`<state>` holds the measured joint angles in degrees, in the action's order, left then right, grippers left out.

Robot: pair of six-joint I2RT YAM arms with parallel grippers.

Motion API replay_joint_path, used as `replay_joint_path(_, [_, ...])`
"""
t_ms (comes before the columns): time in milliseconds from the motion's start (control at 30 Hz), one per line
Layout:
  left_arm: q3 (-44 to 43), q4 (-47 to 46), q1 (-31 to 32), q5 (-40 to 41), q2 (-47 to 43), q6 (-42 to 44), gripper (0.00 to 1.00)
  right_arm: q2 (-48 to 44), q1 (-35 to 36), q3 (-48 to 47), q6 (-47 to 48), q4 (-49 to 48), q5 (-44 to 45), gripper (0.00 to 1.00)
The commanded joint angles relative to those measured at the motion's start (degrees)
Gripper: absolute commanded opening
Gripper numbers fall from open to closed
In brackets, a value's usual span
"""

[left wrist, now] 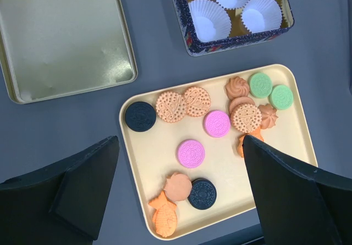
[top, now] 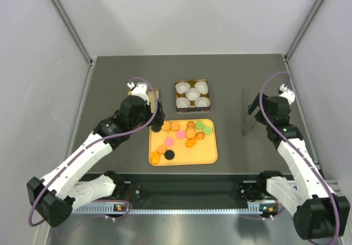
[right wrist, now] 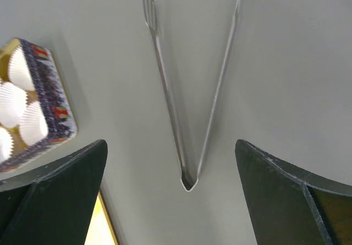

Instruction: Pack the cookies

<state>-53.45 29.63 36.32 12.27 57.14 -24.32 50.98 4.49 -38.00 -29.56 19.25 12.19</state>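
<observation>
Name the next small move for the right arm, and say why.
Probably lower the right gripper onto the tongs and close on them near the hinge. Its jaws are open, hovering above the tongs, which lie flat, while the cookies sit on the tray and the paper cups in the tin are empty.

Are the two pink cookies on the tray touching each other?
Apart. The left wrist view shows bare tray between the upper pink cookie and the lower pink cookie.

On the dark grey bench: a yellow tray near the front, a patterned tin just behind, a gold lid leftward, metal tongs well apart rightward.
</observation>
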Motion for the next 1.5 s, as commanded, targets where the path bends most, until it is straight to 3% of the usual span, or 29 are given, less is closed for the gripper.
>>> replay_joint_path(0, [-0.16,-2.21,-0.19,-0.06,-0.19,-0.12,0.99,0.70,-0.27,-3.48,1.61,1.49,1.61,1.00])
replay_joint_path(533, [-0.60,-3.44,-0.28,-3.04,1.30,0.06,0.99,10.01,0.78,-7.79,4.51,4.40,5.30,1.00])
replay_joint_path(967, [0.01,-1.50,-0.28,-1.03,-1.06,0.41,0.99,25.48,4.65,-7.09,4.25,-4.83,8.73,1.00])
replay_joint_path(1267, [1.24,-0.62,-0.28,0.47,-2.74,0.50,0.99,36.99,4.04,-10.08,6.27,-7.73,4.60,0.99])
replay_joint_path(1333, [1.24,-0.36,-0.37,0.82,-3.09,0.58,0.99,38.40,2.37,-9.90,6.27,-8.26,1.81,0.91])
replay_joint_path(1467, [1.68,-0.10,-0.37,1.44,-3.71,0.76,0.99,38.58,1.05,-9.81,6.44,-9.14,-0.84,0.89])
